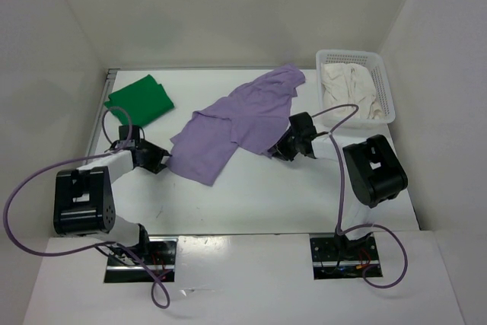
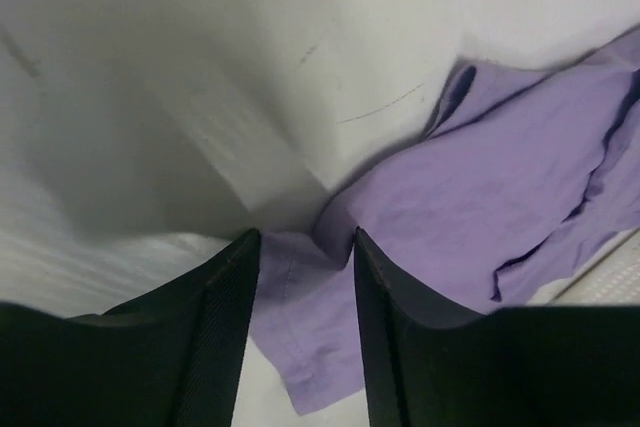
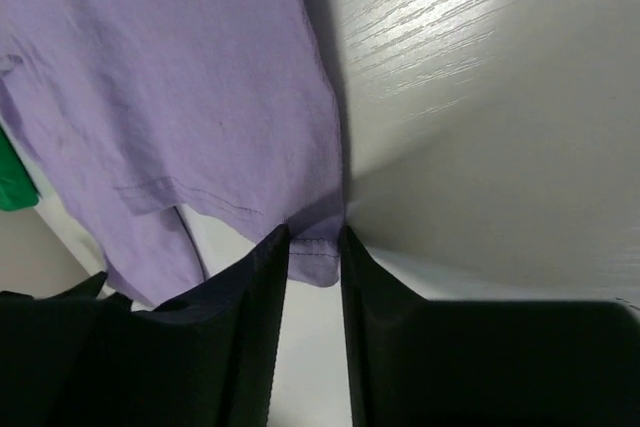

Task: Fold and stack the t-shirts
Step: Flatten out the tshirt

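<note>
The lavender-purple t-shirt (image 1: 236, 123) lies spread in a diagonal across the middle of the table. My left gripper (image 1: 162, 159) is at the shirt's near left corner. In the left wrist view, the hemmed corner of the purple shirt (image 2: 480, 197) fills the gap between that gripper's (image 2: 305, 237) fingers. My right gripper (image 1: 275, 150) is at the shirt's near right edge, and its wrist view shows the purple shirt's (image 3: 170, 77) hem in the narrow gap of that gripper (image 3: 315, 232). The green t-shirt (image 1: 139, 100) lies folded at the back left. The cream-white t-shirt (image 1: 350, 89) is bunched in the basket.
The white perforated basket (image 1: 354, 55) stands at the back right corner, close to the right wall. White walls enclose the table on the left, back and right. A sliver of the green shirt (image 3: 10, 182) shows at the left edge of the right wrist view.
</note>
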Robot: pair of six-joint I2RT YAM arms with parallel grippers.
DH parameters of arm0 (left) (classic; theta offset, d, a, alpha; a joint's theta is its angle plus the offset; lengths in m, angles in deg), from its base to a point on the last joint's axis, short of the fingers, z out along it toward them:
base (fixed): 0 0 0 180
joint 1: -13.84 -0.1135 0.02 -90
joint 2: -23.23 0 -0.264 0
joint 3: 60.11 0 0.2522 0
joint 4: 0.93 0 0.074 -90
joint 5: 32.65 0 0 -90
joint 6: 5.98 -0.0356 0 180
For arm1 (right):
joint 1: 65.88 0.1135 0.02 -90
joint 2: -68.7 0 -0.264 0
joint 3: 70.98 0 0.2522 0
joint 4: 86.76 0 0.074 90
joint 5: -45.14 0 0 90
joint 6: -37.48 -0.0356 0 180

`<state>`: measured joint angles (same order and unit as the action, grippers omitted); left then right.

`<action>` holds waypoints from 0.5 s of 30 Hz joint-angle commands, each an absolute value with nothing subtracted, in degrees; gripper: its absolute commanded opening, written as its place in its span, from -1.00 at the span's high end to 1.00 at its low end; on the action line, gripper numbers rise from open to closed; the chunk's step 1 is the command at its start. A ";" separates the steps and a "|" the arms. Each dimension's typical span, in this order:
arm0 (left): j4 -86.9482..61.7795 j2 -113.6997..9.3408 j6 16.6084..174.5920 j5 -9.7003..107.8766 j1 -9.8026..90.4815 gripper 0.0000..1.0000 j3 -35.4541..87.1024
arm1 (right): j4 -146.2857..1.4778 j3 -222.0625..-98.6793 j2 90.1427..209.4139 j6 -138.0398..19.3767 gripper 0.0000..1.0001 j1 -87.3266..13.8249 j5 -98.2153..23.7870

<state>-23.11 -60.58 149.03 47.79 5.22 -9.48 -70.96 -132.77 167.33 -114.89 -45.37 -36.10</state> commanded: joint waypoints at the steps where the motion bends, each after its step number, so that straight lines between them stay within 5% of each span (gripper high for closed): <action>1: -22.51 -63.43 148.88 51.72 7.25 0.01 -8.03 | -71.24 -134.39 167.14 -114.22 0.40 -44.78 -37.47; 10: -25.66 -60.20 147.84 52.87 8.48 0.78 -5.57 | -69.66 -136.68 166.53 -112.64 0.99 -44.78 -37.99; 15: -29.45 -52.55 143.71 51.47 8.48 1.00 2.05 | -64.31 -142.12 160.21 -109.74 0.99 -44.78 -40.10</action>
